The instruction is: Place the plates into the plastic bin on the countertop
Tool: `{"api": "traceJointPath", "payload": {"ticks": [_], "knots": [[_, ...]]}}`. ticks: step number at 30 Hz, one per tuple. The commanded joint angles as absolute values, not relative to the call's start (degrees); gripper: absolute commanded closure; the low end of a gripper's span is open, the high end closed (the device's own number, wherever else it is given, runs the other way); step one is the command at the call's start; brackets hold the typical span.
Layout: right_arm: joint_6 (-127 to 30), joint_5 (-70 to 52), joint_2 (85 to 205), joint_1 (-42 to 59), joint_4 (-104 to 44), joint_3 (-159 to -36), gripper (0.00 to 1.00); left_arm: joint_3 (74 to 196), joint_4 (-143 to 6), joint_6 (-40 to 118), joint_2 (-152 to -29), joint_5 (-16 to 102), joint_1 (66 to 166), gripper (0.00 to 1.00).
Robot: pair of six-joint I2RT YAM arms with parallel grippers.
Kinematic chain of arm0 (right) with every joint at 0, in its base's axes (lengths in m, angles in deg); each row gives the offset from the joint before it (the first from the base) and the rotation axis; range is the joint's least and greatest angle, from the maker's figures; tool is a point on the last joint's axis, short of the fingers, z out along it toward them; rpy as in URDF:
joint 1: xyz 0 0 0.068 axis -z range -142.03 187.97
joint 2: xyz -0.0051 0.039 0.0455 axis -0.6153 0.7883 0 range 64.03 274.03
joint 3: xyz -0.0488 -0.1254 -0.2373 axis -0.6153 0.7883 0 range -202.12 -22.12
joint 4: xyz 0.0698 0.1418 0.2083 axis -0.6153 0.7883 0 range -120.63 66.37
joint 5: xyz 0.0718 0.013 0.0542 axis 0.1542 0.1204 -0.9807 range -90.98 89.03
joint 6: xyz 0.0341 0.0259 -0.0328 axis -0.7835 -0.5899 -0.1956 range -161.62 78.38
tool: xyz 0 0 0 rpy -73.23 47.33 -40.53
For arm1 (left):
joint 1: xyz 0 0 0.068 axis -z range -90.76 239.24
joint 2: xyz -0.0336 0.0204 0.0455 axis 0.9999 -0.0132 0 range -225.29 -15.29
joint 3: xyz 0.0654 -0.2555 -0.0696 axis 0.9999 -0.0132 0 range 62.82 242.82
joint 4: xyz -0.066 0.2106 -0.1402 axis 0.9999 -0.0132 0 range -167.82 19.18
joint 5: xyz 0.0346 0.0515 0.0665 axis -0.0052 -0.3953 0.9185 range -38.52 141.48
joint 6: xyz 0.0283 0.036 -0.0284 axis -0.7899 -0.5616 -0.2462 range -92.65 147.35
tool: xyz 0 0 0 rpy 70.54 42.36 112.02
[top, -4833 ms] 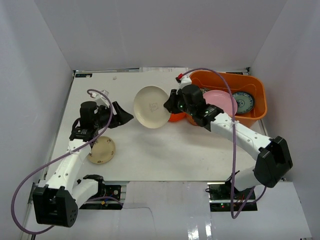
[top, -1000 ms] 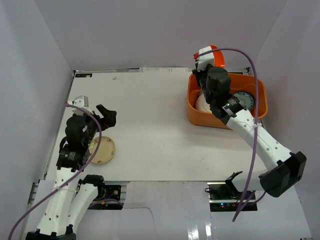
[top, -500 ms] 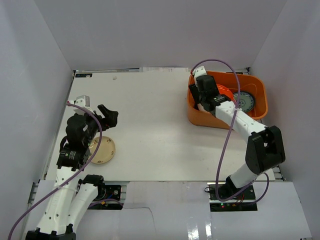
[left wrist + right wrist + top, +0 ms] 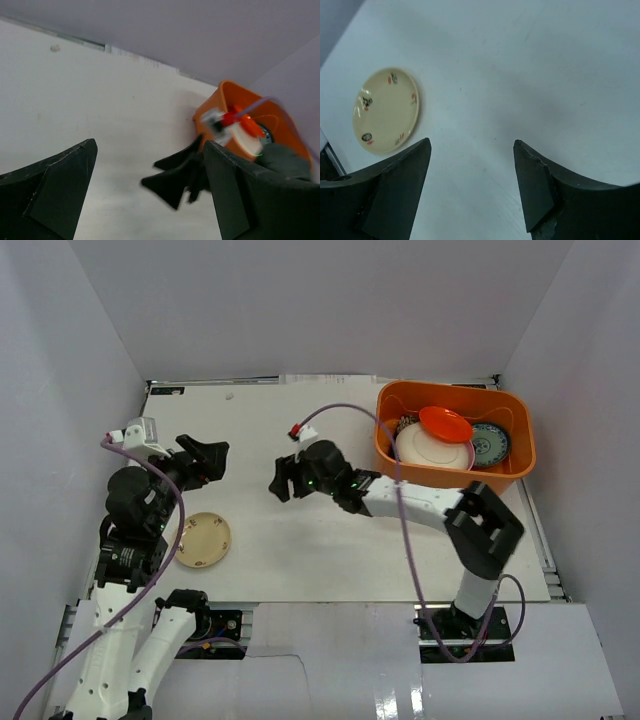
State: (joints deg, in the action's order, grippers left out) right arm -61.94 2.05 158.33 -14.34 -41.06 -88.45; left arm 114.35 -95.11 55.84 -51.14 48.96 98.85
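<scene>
One cream plate lies on the countertop outside the bin.

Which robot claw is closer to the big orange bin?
Right. The right gripper hangs over the middle of the table, left of the orange bin. The left gripper is farther off, by the table's left side.

Orange bin holds stacked plates; cream plate flat on countertop.
</scene>
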Motion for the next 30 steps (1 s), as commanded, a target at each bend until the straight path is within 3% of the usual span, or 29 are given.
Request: {"api": "traceJointPath", "payload": {"ticks": [1,7,13,17,18,20,26,30], "knots": [[-73.7,-4.7,170.6,-18.1,-47.2,-92.0,0.27,120.2,-95.3,56.1,-50.3,46.2,99.1,0.02],[-83.5,-9.3,187.0,-23.7,-49.8,-103.8,0.2,115.8,-95.3,56.1,-48.3,46.6,99.3,0.02],[-92.5,-10.9,196.7,-27.9,-53.7,-107.2,0.23,113.0,-95.4,54.7,-47.2,48.1,99.4,0.02],[-93.7,-8.3,199.6,-29.3,-50.9,-109.8,0.39,111.9,-95.5,53.3,-46.7,50.0,99.6,0.02],[-93.6,-7.8,199.6,-29.4,-50.8,-110.0,0.52,111.5,-95.5,52.9,-46.6,50.6,99.8,0.02],[-93.5,-6.6,198.2,-29.0,-51.3,-109.1,0.92,110.7,-95.6,52.1,-46.4,53.0,100.0,0.02],[-86.5,3.3,179.7,-23.2,-54.1,-95.8,0.92,109.6,-96.3,51.7,-44.7,57.4,100.8,0.02],[-83.1,2.2,158.1,-13.7,-56.5,-82.8,0.92,108.4,-96.3,52.1,-44.1,58.3,101.4,0.02]]}}
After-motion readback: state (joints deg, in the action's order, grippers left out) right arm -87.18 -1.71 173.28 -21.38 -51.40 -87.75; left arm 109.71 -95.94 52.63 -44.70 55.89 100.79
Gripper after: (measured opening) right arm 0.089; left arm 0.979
